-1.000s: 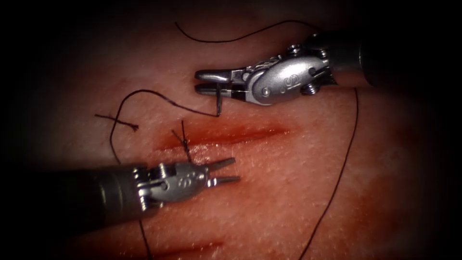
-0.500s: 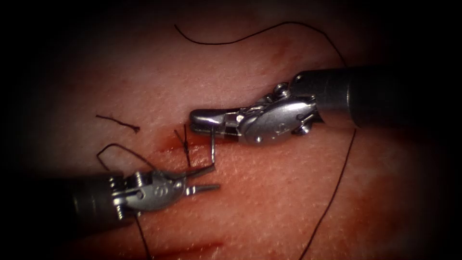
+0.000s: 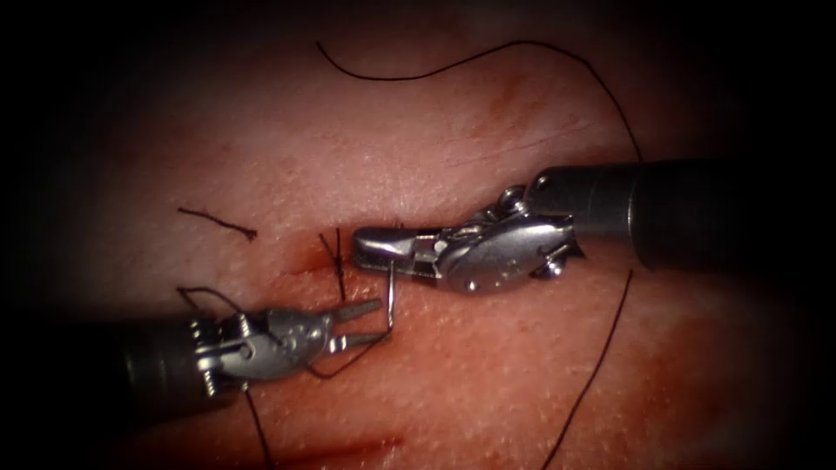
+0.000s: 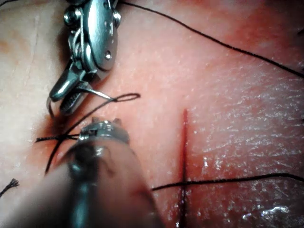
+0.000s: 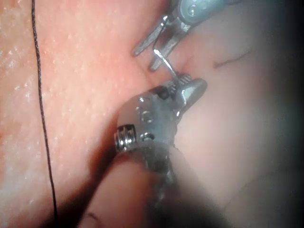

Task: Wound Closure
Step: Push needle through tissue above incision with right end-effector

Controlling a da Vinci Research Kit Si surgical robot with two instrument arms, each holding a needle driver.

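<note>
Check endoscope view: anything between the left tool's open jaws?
Yes: the curved steel needle's lower end, beside the left tool; the right tool grips its upper end.

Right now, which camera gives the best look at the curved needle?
The endoscope view: the needle hangs from the right tool, reaching the left tool open tips. The wrist views show short glinting pieces of it.

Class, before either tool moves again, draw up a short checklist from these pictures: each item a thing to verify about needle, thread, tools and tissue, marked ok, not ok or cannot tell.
1. Right tool holds the needle near one end: ok.
2. Needle free of the tissue, hanging just right of the tied stitch: ok.
3. Left tool holds nothing, jaws open at the needle's lower end: ok.
4. Needle tip location: cannot tell.
5. Thread trails loose, not wrapped around either shaft: ok.
6. Cut thread end lies apart, left of the stitch: ok.
</note>
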